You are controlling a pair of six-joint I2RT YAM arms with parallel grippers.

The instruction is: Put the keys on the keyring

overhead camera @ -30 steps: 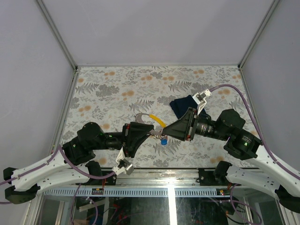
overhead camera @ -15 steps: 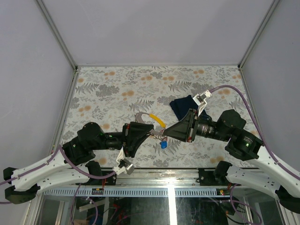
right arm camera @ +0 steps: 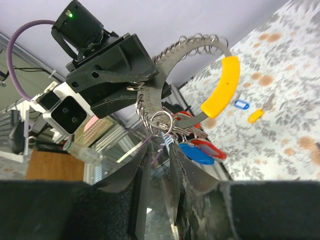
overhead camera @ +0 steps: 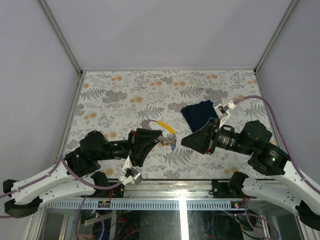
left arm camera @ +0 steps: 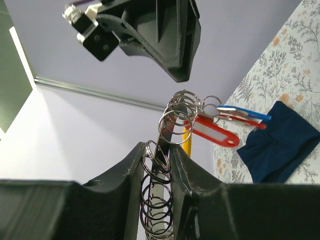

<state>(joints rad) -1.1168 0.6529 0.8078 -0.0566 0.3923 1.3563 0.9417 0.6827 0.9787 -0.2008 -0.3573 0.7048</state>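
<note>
The keyring [overhead camera: 165, 126], a metal arc edged with small loops and carrying a yellow sleeve, is held above the table with my left gripper [overhead camera: 159, 141] shut on its looped rim [left arm camera: 159, 167]. A red-tagged key [left arm camera: 212, 131] and a blue-tagged key [left arm camera: 245, 112] hang from it. My right gripper [overhead camera: 184, 141] sits just right of the ring; in its wrist view the jaws [right arm camera: 161, 150] stand narrowly open and hold nothing, just below a small loop [right arm camera: 161, 122]. Two loose keys lie on the table, one with a blue tag [right arm camera: 241, 104] and one with a yellow tag [right arm camera: 255, 115].
A dark navy folded cloth [overhead camera: 200, 112] lies on the floral table [overhead camera: 125, 95] behind the right gripper. Metal frame rails [overhead camera: 70, 115] and grey walls border the table on three sides.
My right gripper has drawn back to the right, away from the keyring, uncovering more of the navy cloth. The blue-tagged key now hangs closer to the ring. The left gripper has kept its hold.
</note>
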